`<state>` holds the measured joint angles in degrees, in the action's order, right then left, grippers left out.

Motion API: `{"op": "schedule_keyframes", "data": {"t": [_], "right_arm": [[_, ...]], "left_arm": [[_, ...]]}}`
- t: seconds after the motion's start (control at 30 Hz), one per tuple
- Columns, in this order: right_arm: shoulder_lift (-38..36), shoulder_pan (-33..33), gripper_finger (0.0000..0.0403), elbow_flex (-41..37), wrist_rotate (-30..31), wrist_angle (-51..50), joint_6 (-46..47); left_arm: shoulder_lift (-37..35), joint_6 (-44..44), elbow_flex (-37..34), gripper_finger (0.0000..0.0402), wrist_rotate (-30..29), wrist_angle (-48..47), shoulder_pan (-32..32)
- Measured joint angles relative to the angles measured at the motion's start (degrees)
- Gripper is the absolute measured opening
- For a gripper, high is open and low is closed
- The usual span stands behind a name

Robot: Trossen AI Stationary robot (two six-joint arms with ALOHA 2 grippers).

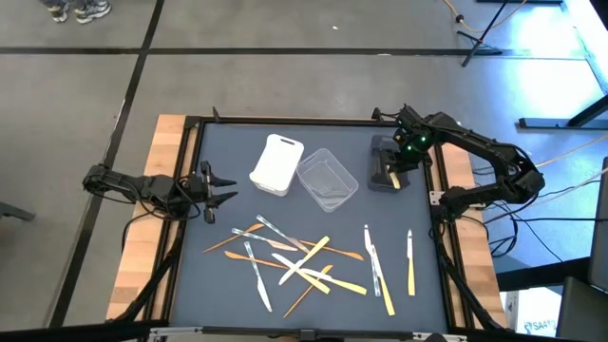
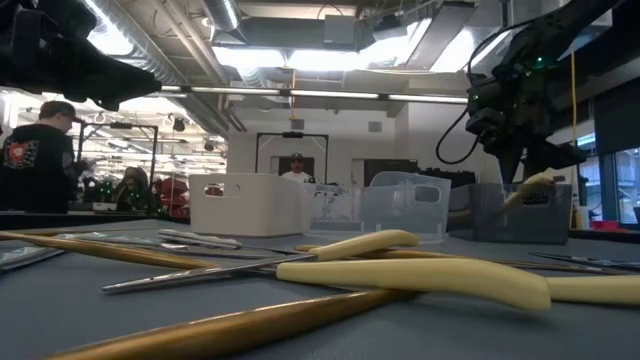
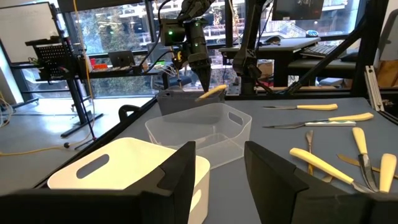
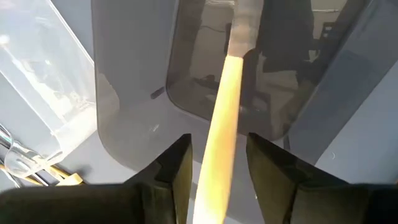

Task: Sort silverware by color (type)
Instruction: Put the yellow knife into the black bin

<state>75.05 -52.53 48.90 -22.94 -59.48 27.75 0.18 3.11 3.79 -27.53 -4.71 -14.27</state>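
Observation:
My right gripper [image 1: 392, 174] hangs over the dark grey tub [image 1: 384, 152] at the far right, pointing steeply down. Its fingers stand open on either side of a yellow-handled piece of silverware [image 4: 225, 112]. That piece slants down, its grey far end [image 4: 244, 25] inside the tub and its yellow handle [image 2: 533, 186] rising above the rim. My left gripper [image 1: 224, 188] waits open at the left edge, level, facing the white tub [image 3: 118, 165]. The other silverware [image 1: 294, 261], yellow, tan and clear, lies scattered on the near half of the mat.
A white tub [image 1: 276, 163] and a clear tub [image 1: 327, 179] stand side by side at the far middle, left of the grey tub. Several more pieces [image 1: 380, 271] lie near the right edge. Black rails [image 1: 142, 256] border the mat. People stand in the room beyond.

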Motion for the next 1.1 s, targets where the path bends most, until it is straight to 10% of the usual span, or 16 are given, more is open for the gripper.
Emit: {"op": "schedule_keyframes", "data": {"t": [1.1], "right_arm": [[-11.3,0.1,0.0136,6.3,0.9,-8.7,2.8]], "left_arm": [[0.0,-0.2,0.0,0.0132,0.0,0.0,0.0]]}}
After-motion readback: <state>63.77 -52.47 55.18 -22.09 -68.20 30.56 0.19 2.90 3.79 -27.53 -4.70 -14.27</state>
